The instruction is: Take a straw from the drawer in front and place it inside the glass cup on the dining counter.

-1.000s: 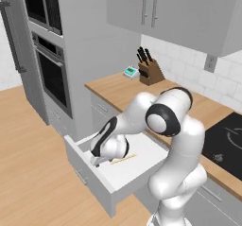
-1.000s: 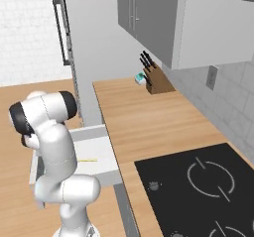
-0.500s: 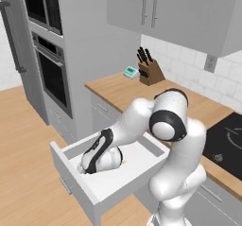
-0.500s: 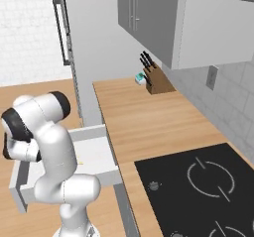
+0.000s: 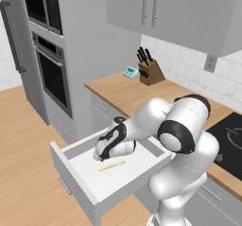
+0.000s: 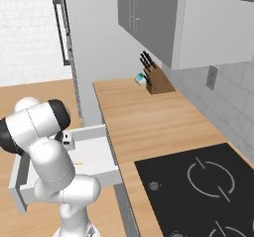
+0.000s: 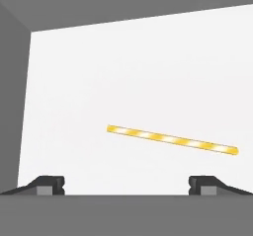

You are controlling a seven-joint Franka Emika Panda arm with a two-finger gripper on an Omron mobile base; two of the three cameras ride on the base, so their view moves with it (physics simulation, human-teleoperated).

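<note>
The drawer [image 5: 109,184] stands pulled out below the wall-side worktop, its white floor [image 7: 123,72] bare except for the straw. The straw [image 5: 112,165] is a thin pale yellow stick lying flat near the drawer's middle, also seen as a small sliver [image 6: 78,163] from the right. My gripper [image 5: 107,157] hangs just above the drawer, pointing down. In the hand view my gripper [image 7: 127,184] is open, with the straw [image 7: 170,140] lying slanted a little beyond the fingertips [image 7: 48,184] and touching neither. The glass cup and the dining counter are out of view.
A knife block [image 5: 150,71] and a small teal device [image 5: 130,71] stand at the back of the wooden worktop [image 6: 144,122]. A black cooktop [image 6: 198,186] lies to the right. A built-in oven [image 5: 52,73] rises left of the drawer, over open wooden floor.
The drawer has slid further out of the cabinet. My hand dipped toward the drawer's front, then came back up over the straw. The jaws stayed open throughout.
</note>
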